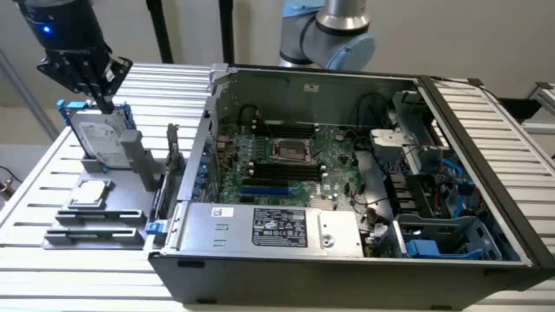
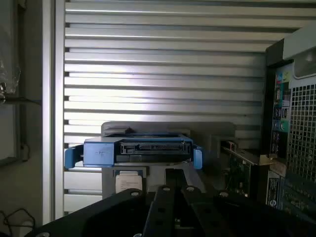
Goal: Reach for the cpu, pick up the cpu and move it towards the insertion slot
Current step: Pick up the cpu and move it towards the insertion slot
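The cpu (image 1: 90, 193), a small square chip with a silver top and a pale rim, lies flat on the grey holder (image 1: 95, 221) at the exterior view's left. My gripper (image 1: 105, 103) hangs well above it, over the top edge of the upright hard drive, fingers pointing down, shut and empty. In the wrist view the black fingers (image 2: 163, 197) meet in the middle, with the top edge of the hard drive just past them. The insertion slot (image 1: 293, 150), a silver-framed square socket with a dark centre, sits on the green board inside the open computer case.
A silver hard drive with blue brackets (image 1: 103, 138) (image 2: 140, 148) stands upright right under the gripper. The open case (image 1: 347, 260) has high walls, cables and a power supply (image 1: 277, 227). Long black memory slots (image 1: 282, 172) lie beside the socket. The slatted metal table (image 1: 52, 162) carries everything.
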